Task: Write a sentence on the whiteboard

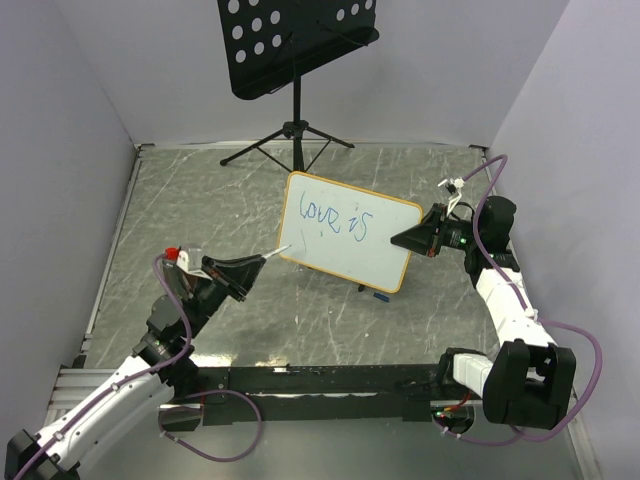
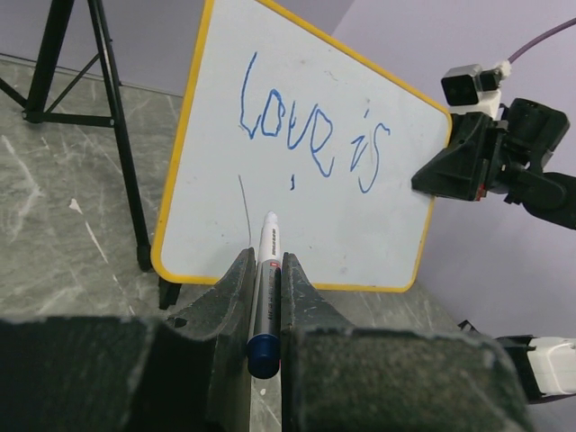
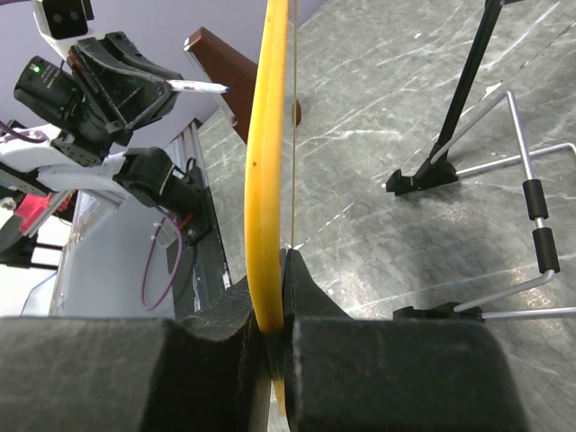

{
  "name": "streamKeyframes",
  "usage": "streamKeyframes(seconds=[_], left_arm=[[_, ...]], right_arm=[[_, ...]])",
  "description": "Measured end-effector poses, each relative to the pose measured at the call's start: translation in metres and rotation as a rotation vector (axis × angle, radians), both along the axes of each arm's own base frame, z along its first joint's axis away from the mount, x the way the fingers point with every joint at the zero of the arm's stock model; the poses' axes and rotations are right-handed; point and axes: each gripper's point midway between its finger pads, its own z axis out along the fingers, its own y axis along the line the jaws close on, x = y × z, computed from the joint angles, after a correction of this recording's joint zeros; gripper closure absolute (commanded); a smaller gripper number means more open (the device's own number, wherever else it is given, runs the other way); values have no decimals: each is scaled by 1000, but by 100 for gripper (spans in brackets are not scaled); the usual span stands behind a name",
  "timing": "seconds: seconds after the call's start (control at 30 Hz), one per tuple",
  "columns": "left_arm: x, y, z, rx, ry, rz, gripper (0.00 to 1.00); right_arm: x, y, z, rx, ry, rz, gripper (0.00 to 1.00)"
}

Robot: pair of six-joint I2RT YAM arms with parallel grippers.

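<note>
Nearest you, your left gripper [image 2: 266, 274] is pinching a white marker [image 2: 267, 241] between its 2 fingers, with the blue end toward the wrist and the tip aimed at the whiteboard [image 2: 360, 225]. The tip sits by the board's lower left. The right wrist view shows a small gap between tip and face. The board stands tilted over the grey veined table [image 1: 190, 210]. Your right gripper [image 3: 274, 279] clamps its yellow-edged frame at the right side, with a pad pressed on each face. Across the upper half, the sentence [image 2: 310, 135] reads only "love is" in blue, on 1 line. Beyond the board, the black perforated music stand [image 1: 297, 40] rises on its tripod near the far wall.
</note>
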Motion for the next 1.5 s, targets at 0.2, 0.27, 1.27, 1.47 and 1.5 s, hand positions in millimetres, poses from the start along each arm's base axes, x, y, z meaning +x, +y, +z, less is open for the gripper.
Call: streamKeyframes(seconds=[0.2,0.27,1.27,1.47,1.5], left_arm=[[5,0,-10,32,25,19,99],[8,-1,-15,53,36,21,99],[33,-17,-35,179,106,28,99],[36,-20,-35,179,107,26,99],[36,-20,-35,179,106,26,99]], right_arm=[[1,0,-2,1,9,0,100],[1,0,-2,2,11,0,100],[2,0,-2,1,10,-2,100],[3,-1,-3,0,10,-7,100],[3,-1,-3,-1,10,-8,100]])
